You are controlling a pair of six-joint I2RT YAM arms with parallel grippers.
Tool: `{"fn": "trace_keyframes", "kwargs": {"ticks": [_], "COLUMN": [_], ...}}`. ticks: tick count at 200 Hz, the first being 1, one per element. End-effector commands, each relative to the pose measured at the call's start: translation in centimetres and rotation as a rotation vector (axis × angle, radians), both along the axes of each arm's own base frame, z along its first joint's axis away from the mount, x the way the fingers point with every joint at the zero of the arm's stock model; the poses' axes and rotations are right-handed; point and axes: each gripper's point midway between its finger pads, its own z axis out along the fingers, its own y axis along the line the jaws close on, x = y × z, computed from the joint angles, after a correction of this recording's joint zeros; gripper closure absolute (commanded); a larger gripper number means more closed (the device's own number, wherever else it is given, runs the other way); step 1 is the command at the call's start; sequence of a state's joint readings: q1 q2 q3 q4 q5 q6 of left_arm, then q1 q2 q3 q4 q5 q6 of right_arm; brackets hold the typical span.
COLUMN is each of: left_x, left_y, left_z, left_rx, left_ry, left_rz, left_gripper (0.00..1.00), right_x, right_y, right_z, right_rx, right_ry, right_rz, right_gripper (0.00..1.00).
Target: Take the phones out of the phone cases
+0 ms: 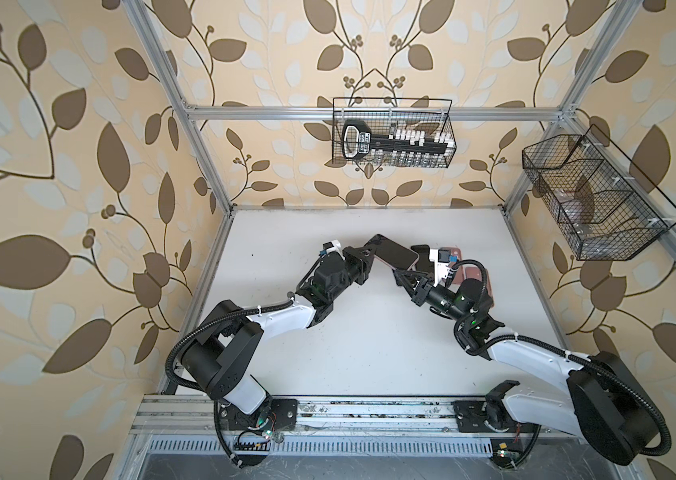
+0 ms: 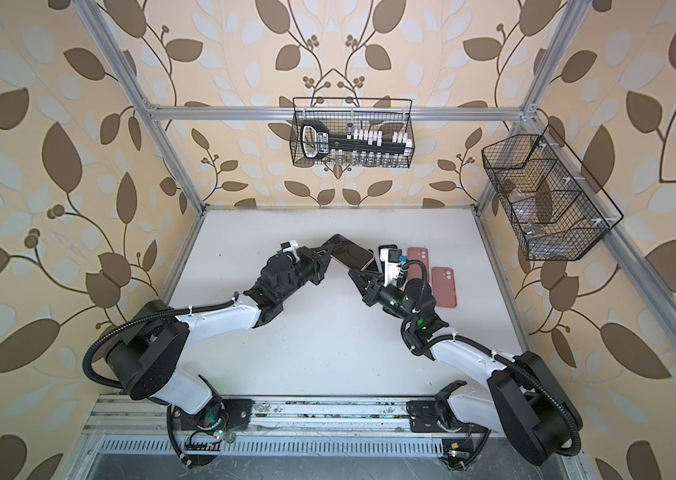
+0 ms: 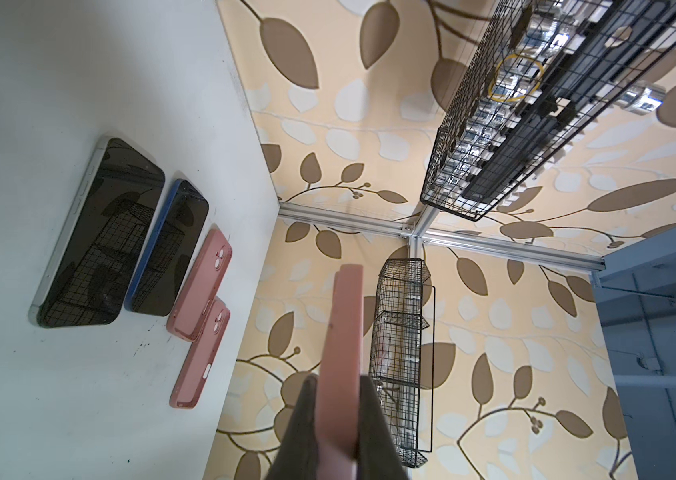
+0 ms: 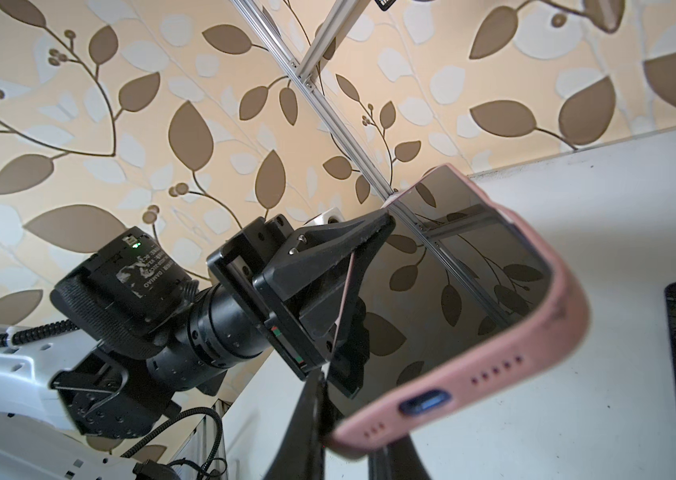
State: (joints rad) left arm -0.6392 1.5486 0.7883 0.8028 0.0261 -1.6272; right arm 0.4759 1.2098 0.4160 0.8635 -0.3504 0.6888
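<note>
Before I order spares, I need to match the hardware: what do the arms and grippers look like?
The left arm and right arm have white shells and round black joints, with ribbed black cable conduits zip-tied on. The left gripper and right gripper are black, tapering to wedges.

The left arm [image 1: 282, 318] and the right arm [image 1: 531, 353] both reach forward, bent at the elbow, and lean in toward each other. Their tips almost meet in the middle. The left pincer [image 1: 371, 249] points toward the right arm, pinched tight. The right pincer [image 1: 398, 271] points toward the left arm, pinched tight too.
</note>
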Motion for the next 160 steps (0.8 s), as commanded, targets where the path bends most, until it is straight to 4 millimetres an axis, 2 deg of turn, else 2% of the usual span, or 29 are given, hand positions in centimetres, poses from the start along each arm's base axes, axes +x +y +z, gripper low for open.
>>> {"fn": "trace_keyframes", "kwargs": {"ticks": [1, 114, 160], "left_x": [-0.2, 0.1, 0.0], "left_y": [-0.1, -0.5, -0.4], "left_z": [8.8, 9.3, 9.2], "left_rx": [-0.153, -0.167, -0.167], "left_ry": [-0.193, -0.200, -0.202], "left_rz": [-0.011, -0.018, -0.019], "left_gripper": [1.00, 1.00, 1.00], "right_x": [0.4, 0.2, 0.0], "right_y": [-2.3, -3.0, -3.0], "right_z": [-7.4, -8.4, -8.0], "right_rx": [-0.228, -0.290, -0.263], "right_ry": [0.115, 0.110, 0.108], "right_rz": [-0.102, -0.153, -0.137], "right_gripper": [0.86, 0.81, 0.81]}}
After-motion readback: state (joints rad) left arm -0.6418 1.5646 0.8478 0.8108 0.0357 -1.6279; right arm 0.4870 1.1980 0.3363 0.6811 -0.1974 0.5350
